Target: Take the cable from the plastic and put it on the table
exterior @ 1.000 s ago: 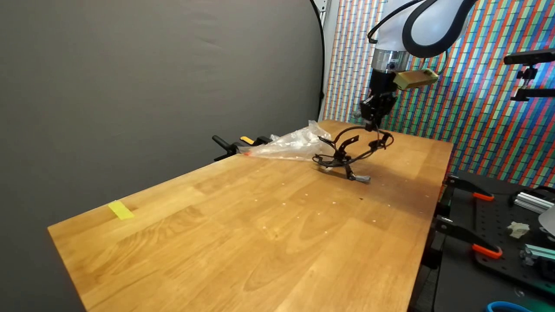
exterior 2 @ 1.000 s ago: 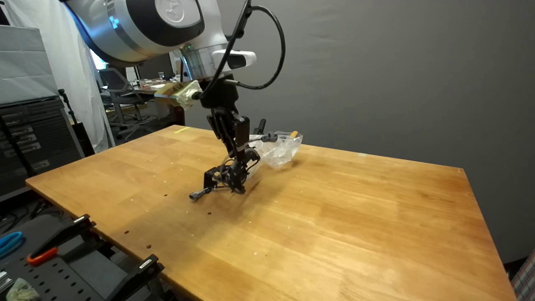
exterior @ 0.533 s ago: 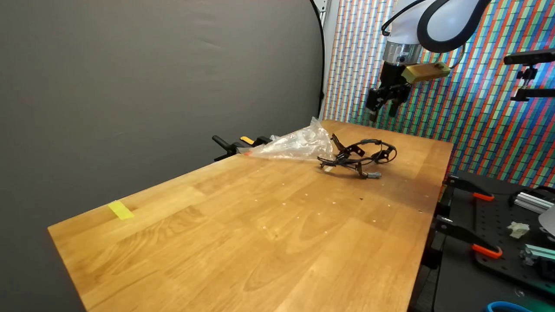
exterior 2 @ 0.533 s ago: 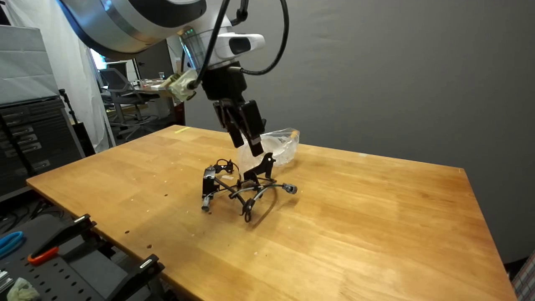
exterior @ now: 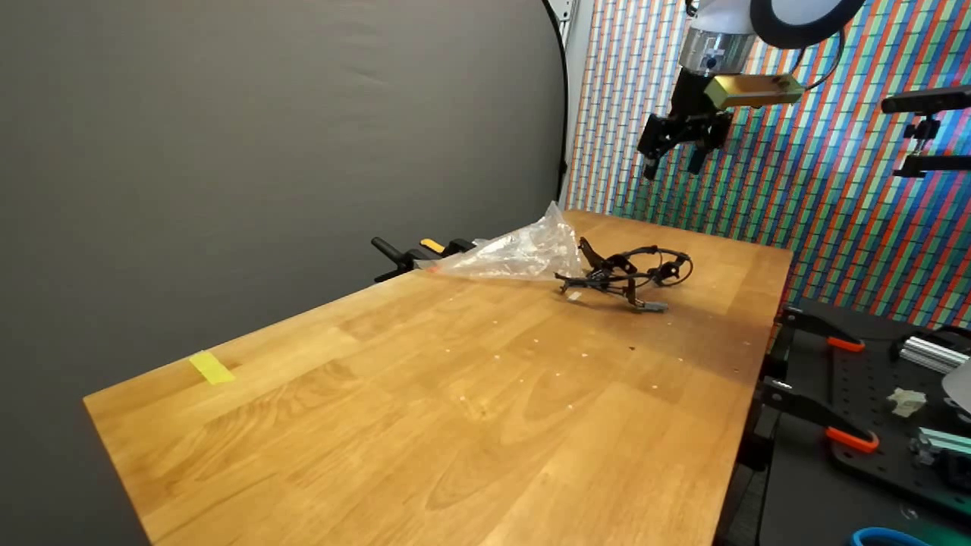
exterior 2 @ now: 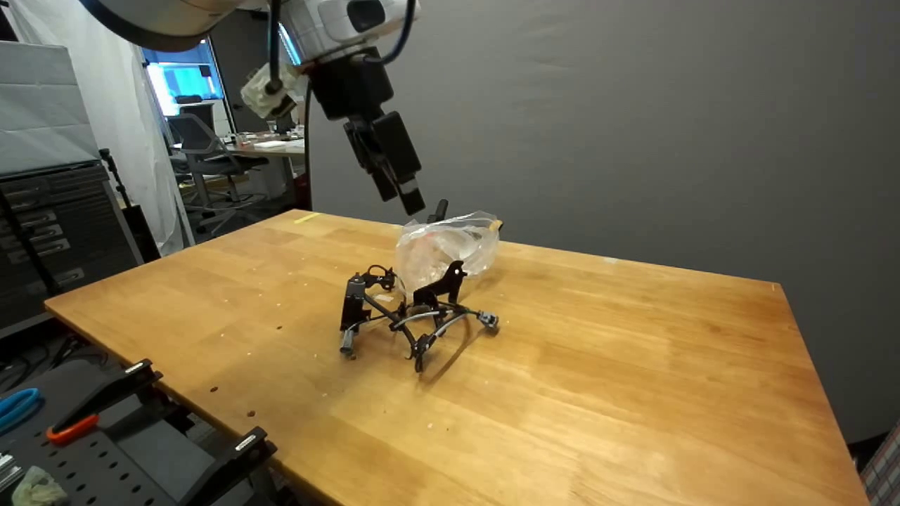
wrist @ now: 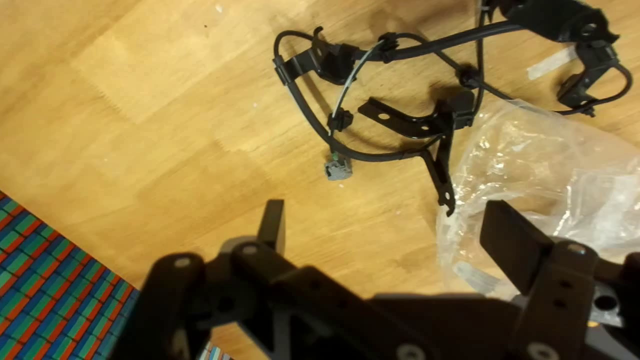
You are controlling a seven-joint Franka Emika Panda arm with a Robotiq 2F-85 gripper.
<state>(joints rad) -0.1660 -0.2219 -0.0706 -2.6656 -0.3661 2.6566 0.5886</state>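
Hand point(wrist: 387, 220) held clear, jaws apart; cable point(wrist: 457, 106) laid on counter point(exterior: 455, 425), plastic point(exterior: 523, 254) just left in an exterior view. Placing judged done; retreat advised.

Black branching cable harness point(exterior 2: 427, 296) on rectangular brown wooden table point(exterior 2: 598, 365)

In an exterior view, a crumpled clear plastic bag point(exterior 2: 450, 246) lies behind the harness. In an exterior view, a flat yellow strip point(exterior: 212, 367) lies left of both.

all views down onto table point(exterior 2: 633, 365)
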